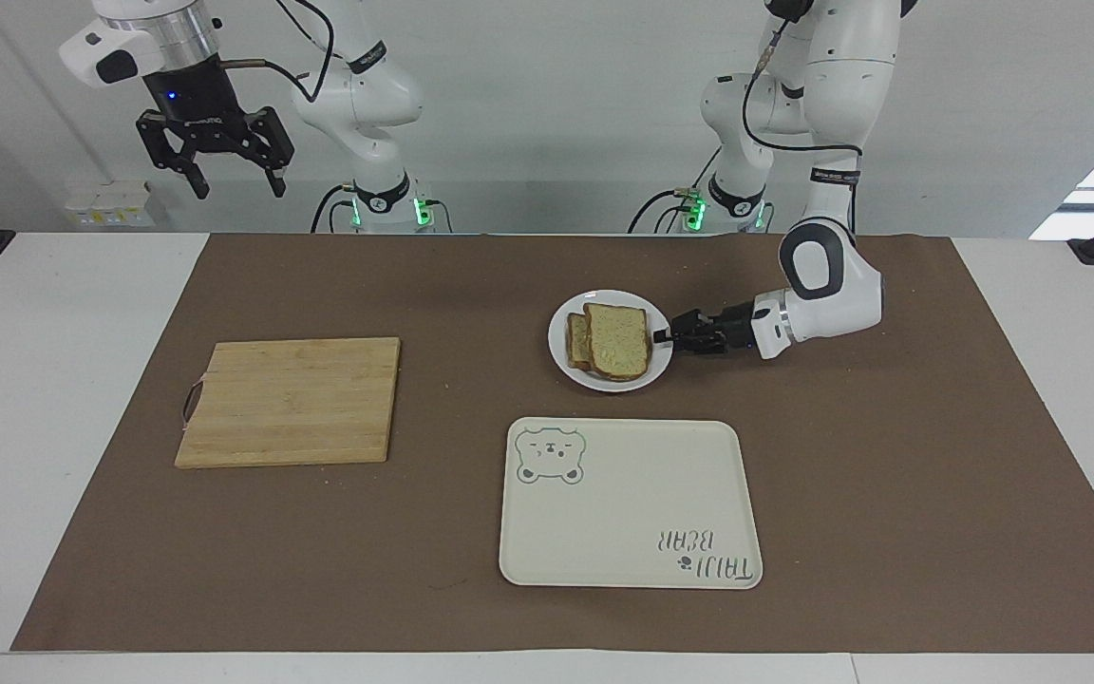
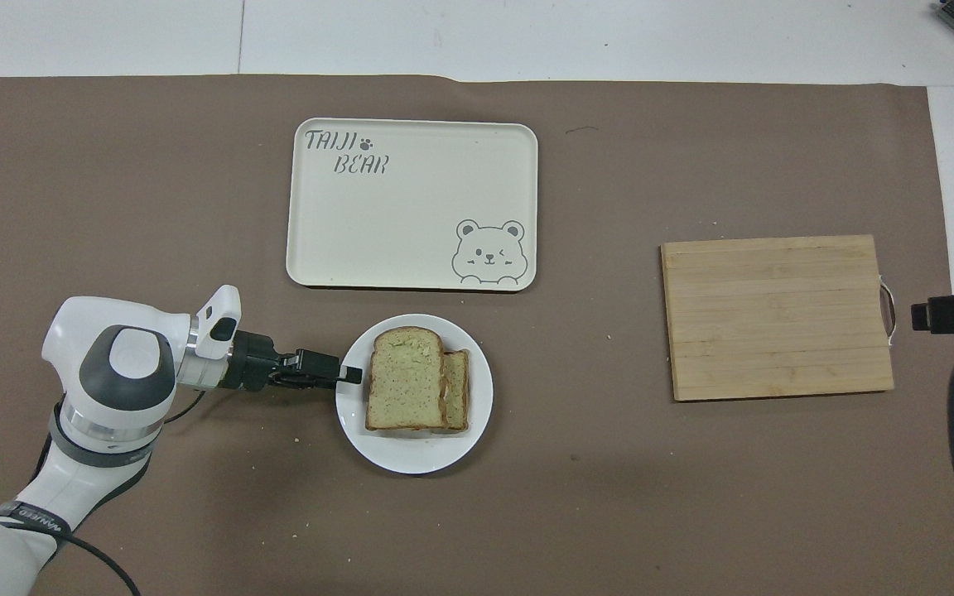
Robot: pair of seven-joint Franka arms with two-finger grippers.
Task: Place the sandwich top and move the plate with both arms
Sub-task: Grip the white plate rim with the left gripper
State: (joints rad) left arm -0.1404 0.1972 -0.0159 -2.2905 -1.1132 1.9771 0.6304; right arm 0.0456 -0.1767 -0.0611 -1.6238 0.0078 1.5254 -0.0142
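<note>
pinching the plate [image 1: 561, 356] rim, my left gripper [image 1: 663, 334] looks clamped; a thin bite could tip the sandwich top [image 1: 619, 340]. right gripper [image 1: 214, 152] waits wide.

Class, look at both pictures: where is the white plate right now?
The plate sits on the brown mat, nearer to the robots than the bear tray, toward the left arm's end from the cutting board, the left gripper at its rim.

light: bright, even, diffuse | shadows: soft, faint | focus: sharp | glare: none
</note>
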